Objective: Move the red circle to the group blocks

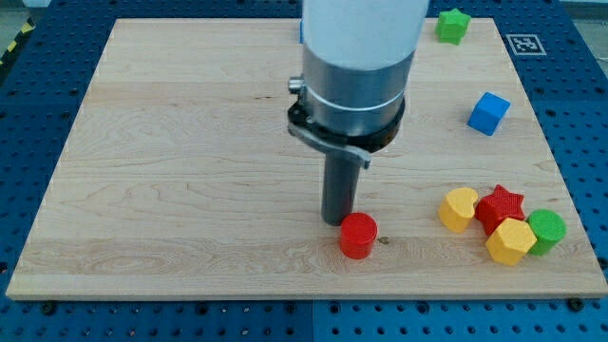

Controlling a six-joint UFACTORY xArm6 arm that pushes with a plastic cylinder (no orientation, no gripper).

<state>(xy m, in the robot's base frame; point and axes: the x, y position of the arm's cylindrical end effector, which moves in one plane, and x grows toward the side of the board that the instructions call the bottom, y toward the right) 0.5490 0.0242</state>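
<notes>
In the camera view, the red circle (pixel 358 235) sits near the bottom edge of the wooden board (pixel 171 171), well apart from the group at the view's right: a yellow block (pixel 459 208), a red star (pixel 501 206), a yellow hexagon (pixel 510 240) and a green circle (pixel 547 229). My tip (pixel 336 221) stands just to its upper left, seemingly touching it, though the contact is hard to confirm. The rod has no fingers, so nothing is clasped. The circle looks light, rigid and smooth; it will likely slide easily and may slip sideways unless pushed squarely on its left side. A blue cube (pixel 488 112) and a green star (pixel 452 25) lie farther up.
</notes>
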